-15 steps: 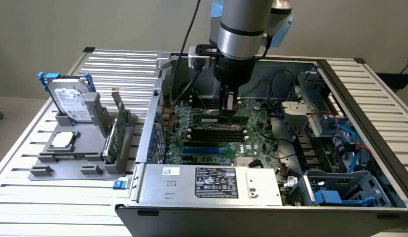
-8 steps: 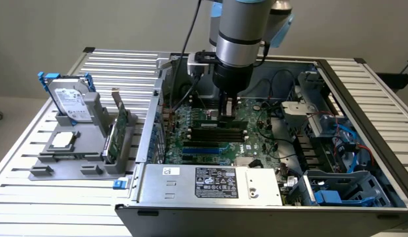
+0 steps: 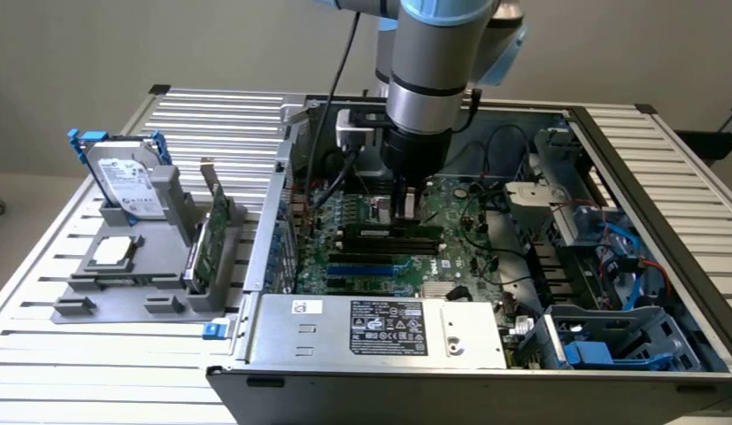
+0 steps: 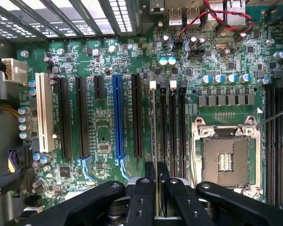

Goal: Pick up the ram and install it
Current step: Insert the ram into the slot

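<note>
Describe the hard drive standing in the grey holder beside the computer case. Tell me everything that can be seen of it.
The hard drive is a silver, metal-looking rectangle with a white printed label on its broad face and blue plastic rails at its sides. It stands upright on edge in the grey holder, which sits on the slatted table, to the exterior view's left of the open computer case. Only the holder touches it.

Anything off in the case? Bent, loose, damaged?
Nothing stands out. The motherboard looks intact, slots straight; the CPU socket is empty, no visible damage. The tool sits square over the memory slots. The hard drive and card stand in their holder.
</note>
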Tool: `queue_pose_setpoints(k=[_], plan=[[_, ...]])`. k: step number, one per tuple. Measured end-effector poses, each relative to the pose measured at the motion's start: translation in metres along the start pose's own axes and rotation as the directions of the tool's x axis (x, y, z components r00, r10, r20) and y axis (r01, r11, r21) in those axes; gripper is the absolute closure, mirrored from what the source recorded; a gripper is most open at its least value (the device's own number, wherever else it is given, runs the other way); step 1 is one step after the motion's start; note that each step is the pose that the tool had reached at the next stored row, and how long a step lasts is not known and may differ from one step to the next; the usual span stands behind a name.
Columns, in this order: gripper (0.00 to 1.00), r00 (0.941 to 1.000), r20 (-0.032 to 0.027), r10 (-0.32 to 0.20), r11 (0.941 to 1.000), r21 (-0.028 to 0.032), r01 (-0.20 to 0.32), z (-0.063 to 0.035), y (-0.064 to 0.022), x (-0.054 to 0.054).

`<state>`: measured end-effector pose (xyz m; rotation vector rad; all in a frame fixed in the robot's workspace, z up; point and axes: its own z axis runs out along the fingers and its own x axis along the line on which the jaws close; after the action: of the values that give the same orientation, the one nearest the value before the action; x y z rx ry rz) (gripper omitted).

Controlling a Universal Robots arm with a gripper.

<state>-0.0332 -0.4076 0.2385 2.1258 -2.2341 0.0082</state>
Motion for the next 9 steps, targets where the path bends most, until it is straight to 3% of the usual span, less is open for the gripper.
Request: queue_pose_setpoints(k=[9], plan=[[0.85, 1.0, 0.0048, 0.0, 1.0, -0.0002, 0.0, 0.0046, -0.0002, 0.0]])
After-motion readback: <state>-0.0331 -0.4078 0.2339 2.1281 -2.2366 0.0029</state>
